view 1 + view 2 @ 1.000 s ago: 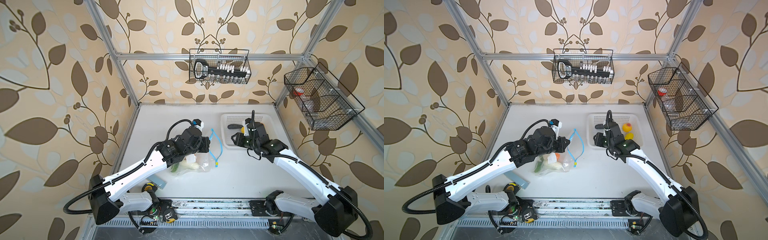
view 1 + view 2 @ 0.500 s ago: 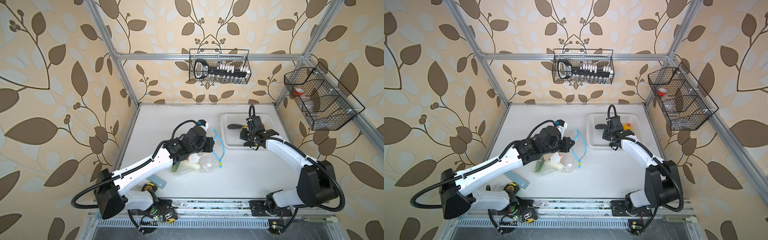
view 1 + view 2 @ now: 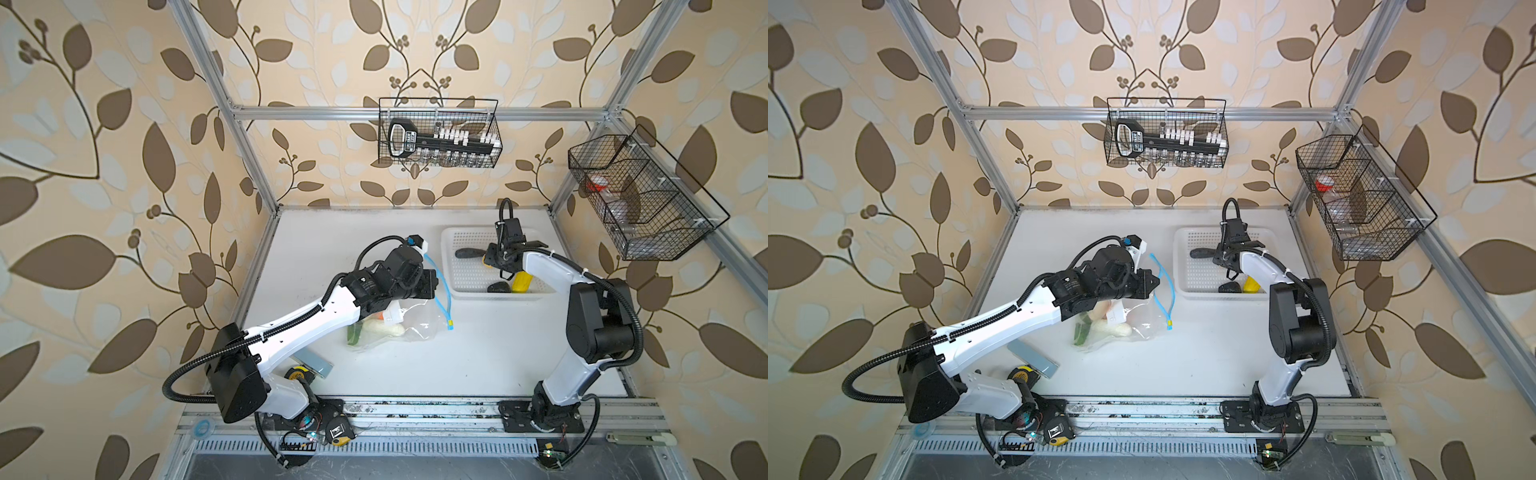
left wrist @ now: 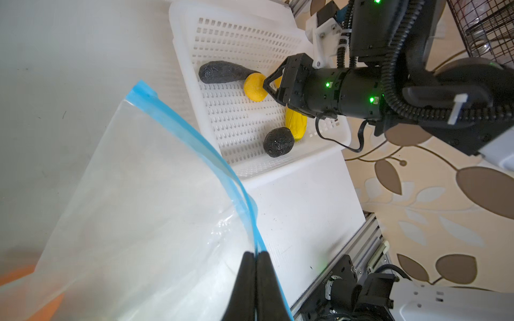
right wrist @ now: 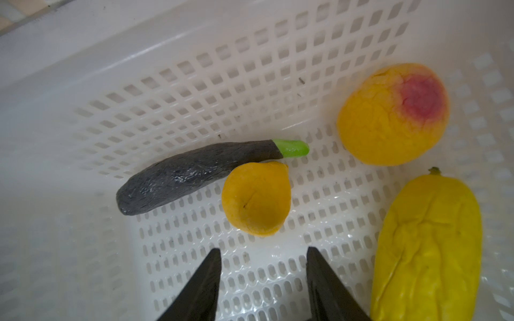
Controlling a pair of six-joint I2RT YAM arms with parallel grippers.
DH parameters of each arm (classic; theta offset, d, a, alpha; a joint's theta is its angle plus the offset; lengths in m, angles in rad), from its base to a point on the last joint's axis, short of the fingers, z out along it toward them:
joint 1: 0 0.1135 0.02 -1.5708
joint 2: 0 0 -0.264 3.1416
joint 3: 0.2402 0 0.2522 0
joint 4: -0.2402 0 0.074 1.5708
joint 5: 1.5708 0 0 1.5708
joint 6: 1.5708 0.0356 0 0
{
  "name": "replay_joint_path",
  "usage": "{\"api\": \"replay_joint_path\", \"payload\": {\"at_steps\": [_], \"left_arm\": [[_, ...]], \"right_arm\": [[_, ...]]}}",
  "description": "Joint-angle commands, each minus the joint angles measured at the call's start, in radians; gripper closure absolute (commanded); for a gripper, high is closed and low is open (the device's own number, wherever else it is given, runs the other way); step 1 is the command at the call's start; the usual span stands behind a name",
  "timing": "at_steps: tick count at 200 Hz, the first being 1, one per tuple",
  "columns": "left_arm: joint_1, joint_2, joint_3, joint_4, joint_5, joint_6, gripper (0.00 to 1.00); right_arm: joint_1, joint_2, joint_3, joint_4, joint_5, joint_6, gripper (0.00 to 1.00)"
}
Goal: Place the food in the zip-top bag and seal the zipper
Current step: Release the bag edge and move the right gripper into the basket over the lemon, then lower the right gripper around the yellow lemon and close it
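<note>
Both engaged: left gripper point(image 4: 256, 257) pinches zipper point(image 4: 200, 141); right gripper point(image 5: 262, 250), jaws spread, should centre on lemon point(image 5: 256, 198) before closing.

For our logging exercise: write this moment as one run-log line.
left gripper: shut on bag edge | right gripper: open, near lemon in basket | bag: open, some food inside

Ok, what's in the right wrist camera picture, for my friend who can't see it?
The right gripper, jaws open, hovers over a white basket, pointing at a small lemon. A dark eggplant lies against the lemon; a peach and a yellow melon-like fruit lie apart from them.
</note>
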Motion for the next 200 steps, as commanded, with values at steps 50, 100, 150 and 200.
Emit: {"api": "replay_joint_path", "payload": {"at_steps": [50, 100, 150, 200], "left_arm": [[0.016, -0.002, 0.046, 0.021, 0.023, 0.024, 1.0], [0.016, -0.009, 0.043, 0.014, 0.023, 0.028, 1.0], [0.016, -0.009, 0.044, 0.012, 0.025, 0.031, 1.0], [0.016, -0.009, 0.046, 0.011, 0.027, 0.032, 1.0]], "right_arm": [[-0.017, 0.112, 0.096, 0.016, -0.075, -0.022, 0.43], [-0.033, 0.175, 0.126, 0.016, -0.079, -0.018, 0.44], [-0.044, 0.207, 0.141, 0.016, -0.098, -0.011, 0.48], [-0.044, 0.168, 0.124, 0.012, -0.106, -0.008, 0.53]]}}
